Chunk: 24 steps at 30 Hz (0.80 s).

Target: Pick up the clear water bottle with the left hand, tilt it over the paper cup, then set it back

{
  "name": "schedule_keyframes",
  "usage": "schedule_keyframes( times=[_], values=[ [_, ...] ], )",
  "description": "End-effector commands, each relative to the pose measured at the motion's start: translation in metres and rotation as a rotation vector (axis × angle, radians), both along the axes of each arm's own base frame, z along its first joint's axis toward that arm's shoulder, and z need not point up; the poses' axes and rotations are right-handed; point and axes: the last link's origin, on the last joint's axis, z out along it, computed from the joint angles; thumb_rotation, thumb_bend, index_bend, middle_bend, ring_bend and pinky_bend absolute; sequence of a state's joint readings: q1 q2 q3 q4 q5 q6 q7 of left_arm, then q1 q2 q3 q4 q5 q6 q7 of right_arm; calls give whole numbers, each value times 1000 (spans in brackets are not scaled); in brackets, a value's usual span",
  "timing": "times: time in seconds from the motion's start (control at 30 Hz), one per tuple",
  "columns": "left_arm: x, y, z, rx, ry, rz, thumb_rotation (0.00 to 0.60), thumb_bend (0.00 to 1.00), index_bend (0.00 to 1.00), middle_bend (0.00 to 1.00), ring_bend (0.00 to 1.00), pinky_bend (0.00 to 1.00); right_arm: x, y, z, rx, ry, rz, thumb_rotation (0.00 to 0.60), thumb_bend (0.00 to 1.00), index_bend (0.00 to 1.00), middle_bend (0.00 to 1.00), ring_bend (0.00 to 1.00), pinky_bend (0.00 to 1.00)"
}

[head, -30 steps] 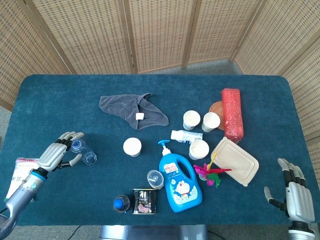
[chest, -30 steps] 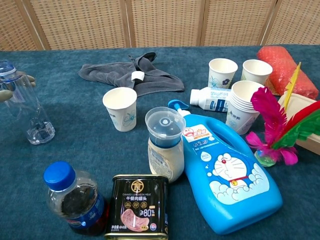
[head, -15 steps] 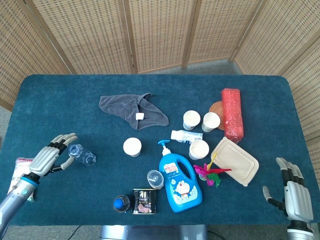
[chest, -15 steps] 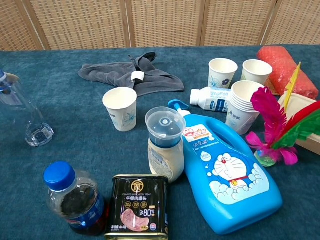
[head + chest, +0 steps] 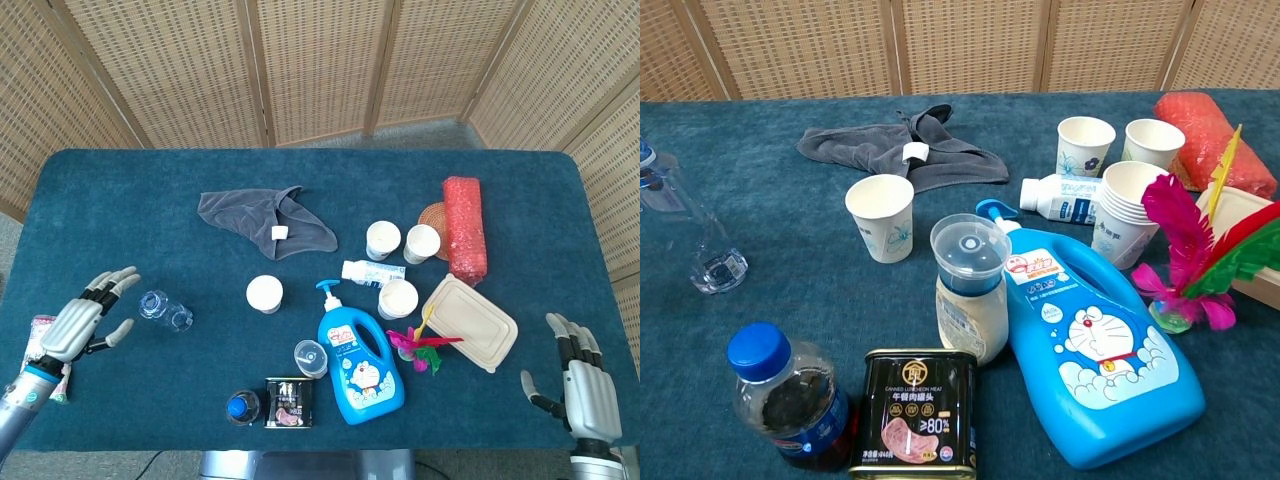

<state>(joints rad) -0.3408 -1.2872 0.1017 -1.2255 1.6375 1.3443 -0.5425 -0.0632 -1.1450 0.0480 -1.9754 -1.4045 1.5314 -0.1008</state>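
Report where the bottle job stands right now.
Looks finished: the clear water bottle stands on the table, apart from the left hand, which is open. In hand: nothing. The paper cup sits upright nearby. The right hand is open, idle. Nothing visibly left.

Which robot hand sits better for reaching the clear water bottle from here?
The left. The left robot hand is open, just beside the clear water bottle at the table's left edge. The right robot hand is at the far right, with the blue detergent bottle and other clutter between.
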Motion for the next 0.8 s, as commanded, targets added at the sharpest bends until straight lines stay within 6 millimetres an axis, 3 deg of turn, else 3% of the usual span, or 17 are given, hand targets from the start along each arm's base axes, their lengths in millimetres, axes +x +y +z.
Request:
schedule_keyframes(
  times=[0.03,0.37,0.6,0.8],
  values=[
    [1,-6,9,31,-28,1,21,373,0,47,0,0,0,-1,0,3,1,1,600,396,0,34,0,0],
    [18,-22,45,117,-97,-31,25,374,0,65,0,0,2,-4,0,15,23,1,600,396,0,33,0,0],
    [32,-33,70,142,-9,-13,146,380,15,78,11,0,-1,-6,5,21,65,-5,600,397,0,33,0,0],
    [44,-45,85,134,139,27,177,392,30,88,17,0,-7,-9,10,21,154,-6,600,396,0,33,0,0]
  ],
)
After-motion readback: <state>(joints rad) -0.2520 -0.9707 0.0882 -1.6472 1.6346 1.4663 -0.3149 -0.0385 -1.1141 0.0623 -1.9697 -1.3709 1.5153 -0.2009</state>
